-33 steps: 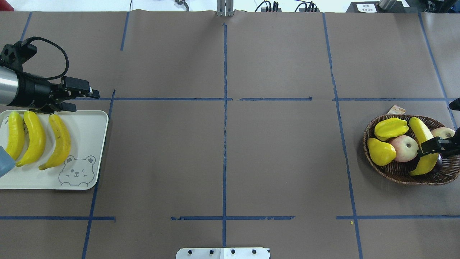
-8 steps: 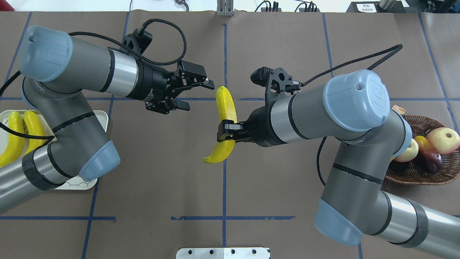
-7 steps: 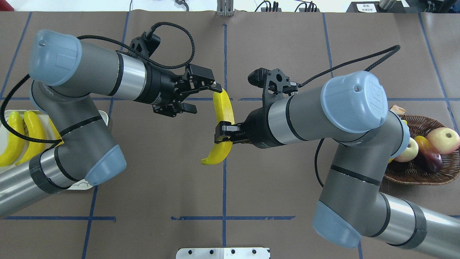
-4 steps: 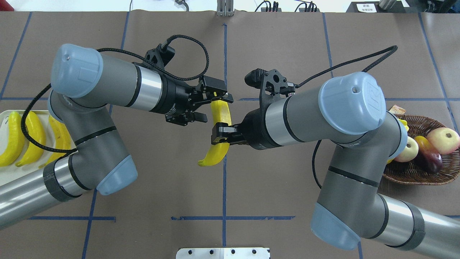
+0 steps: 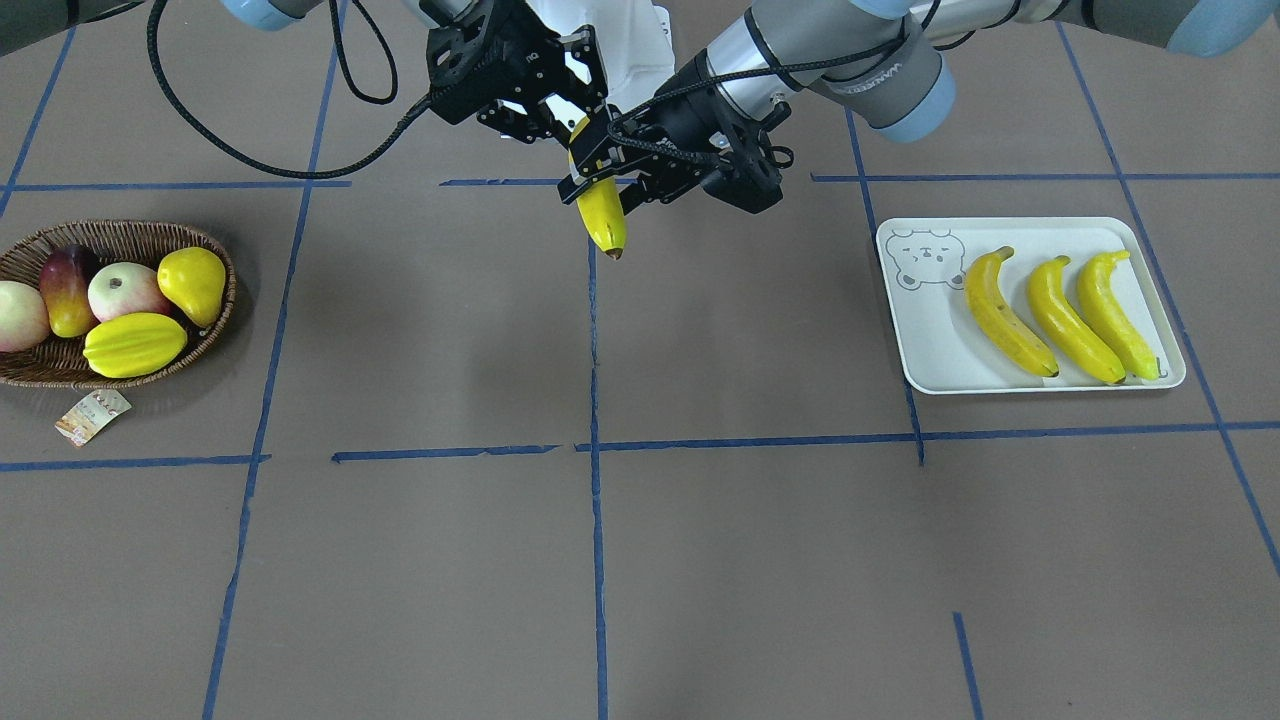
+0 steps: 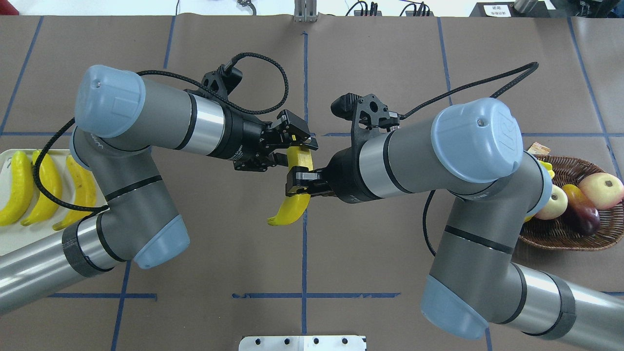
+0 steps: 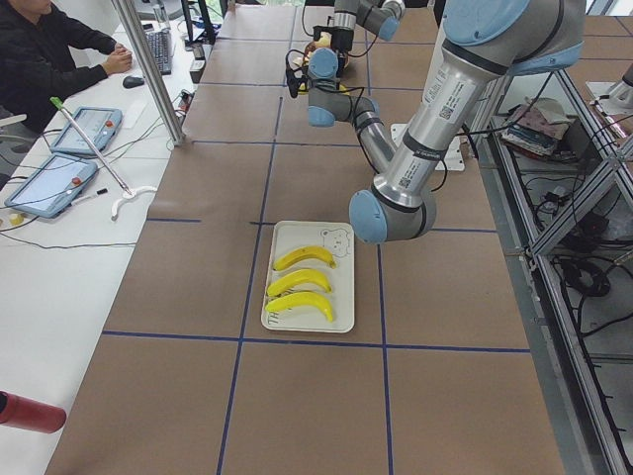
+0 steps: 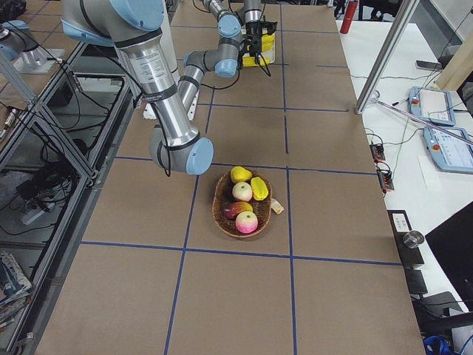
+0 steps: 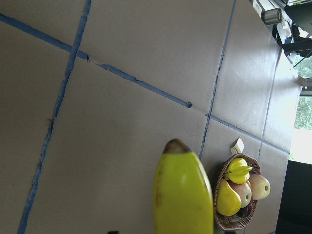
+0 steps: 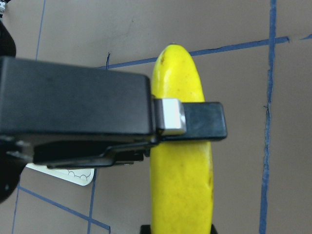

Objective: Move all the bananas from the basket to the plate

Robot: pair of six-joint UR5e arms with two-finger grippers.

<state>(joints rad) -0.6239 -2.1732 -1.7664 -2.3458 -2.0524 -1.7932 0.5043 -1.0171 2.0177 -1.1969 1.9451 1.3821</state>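
Overhead: plate (image 6: 24, 235) cut by left edge, partly under left arm; basket (image 6: 560, 242) half behind right arm (also edge-clipped); held banana (image 6: 292, 210) top under left hand (image 6: 298, 152).

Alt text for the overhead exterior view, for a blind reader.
Mid-table, the right gripper clamps a banana at its middle while the left gripper brackets its far end. Three bananas lie on the plate at left; the basket sits far right.

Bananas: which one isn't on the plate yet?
The banana held in mid-air by the right gripper; the other three lie side by side on the plate.
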